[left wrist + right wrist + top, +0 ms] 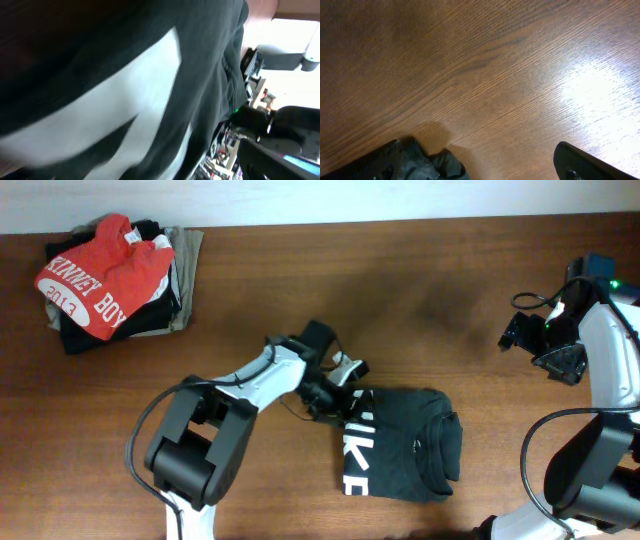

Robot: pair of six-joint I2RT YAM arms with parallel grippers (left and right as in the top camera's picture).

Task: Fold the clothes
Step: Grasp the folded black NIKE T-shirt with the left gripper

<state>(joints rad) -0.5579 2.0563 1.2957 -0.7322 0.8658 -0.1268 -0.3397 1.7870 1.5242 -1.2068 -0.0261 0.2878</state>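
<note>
The right gripper (516, 332) hangs over bare wood at the right side of the table (420, 270), and its wrist view shows its two fingers (580, 162) spread wide to either side of the picture, with tabletop and a bit of the dark shirt between them. It holds and touches nothing.

The left gripper (340, 392) sits at the far left corner of the black T-shirt (405, 445), down on or against the cloth. Its wrist view is filled with blurred dark fabric and a broad white letter shape (125, 115), so the camera is pressed close to the shirt (the fingers themselves cannot be picked out in either view). Whether they are closed on the cloth cannot be told.

The shirt lies folded into a compact block near the front of the table, a little right of centre, with the white lettering running along its left edge and a rumpled right edge.

Open wood lies far of the shirt and between it and the right arm. At the far left corner a pile of clothes (180, 300) is topped by a red T-shirt (100, 275), well apart from both arms
</note>
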